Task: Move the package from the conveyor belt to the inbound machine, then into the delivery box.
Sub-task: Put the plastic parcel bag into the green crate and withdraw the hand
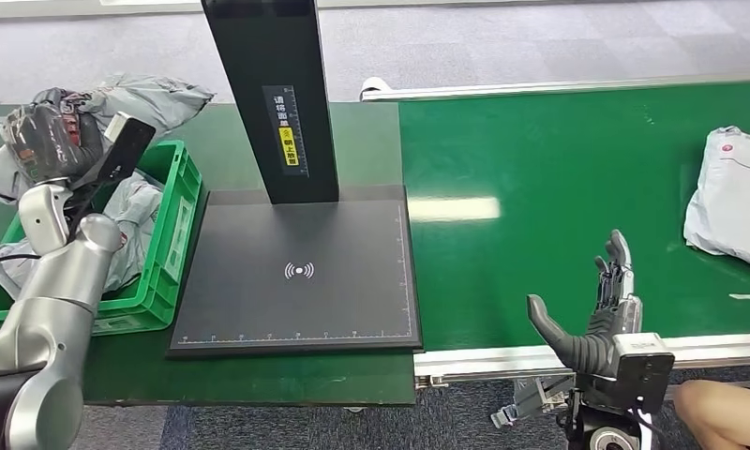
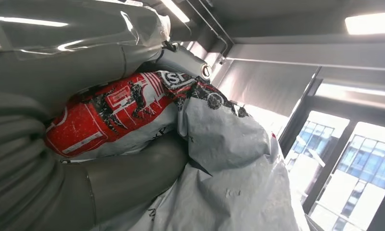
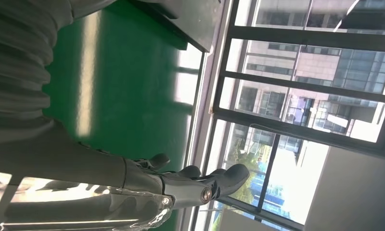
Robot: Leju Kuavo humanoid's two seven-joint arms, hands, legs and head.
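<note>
The robot's left hand [image 1: 48, 141] is raised above the green plastic crate [image 1: 170, 234] at the left end of the dark green surface [image 1: 352, 141], its fingers and thick thumb clamped on a crumpled grey plastic mailer package with a red and black printed panel [image 1: 118, 98]; in the left wrist view that same package [image 2: 219, 144] bulges out between the thumb below and the fingers above, pressed tight against the palm. The held package hangs over the far left corner of the crate, above other grey mailer bags [image 1: 137, 216] that already lie inside it. Just to the right of the crate sits the black flat scanning pad of the inbound machine [image 1: 296, 272], marked with a white wireless symbol, and its tall black post [image 1: 273, 94] with a yellow label rises from the far edge. To the right of the pad runs the bright green conveyor belt [image 1: 559, 187], and on its far right end lies another grey plastic mailer package [image 1: 732, 197], resting flat and well apart from either hand. The right hand [image 1: 601, 309] hovers over the near edge of the belt, fingers spread apart and pointing upward, holding nothing. A person's knee [image 1: 723, 412] shows at the lower right corner, beside the belt frame.
</note>
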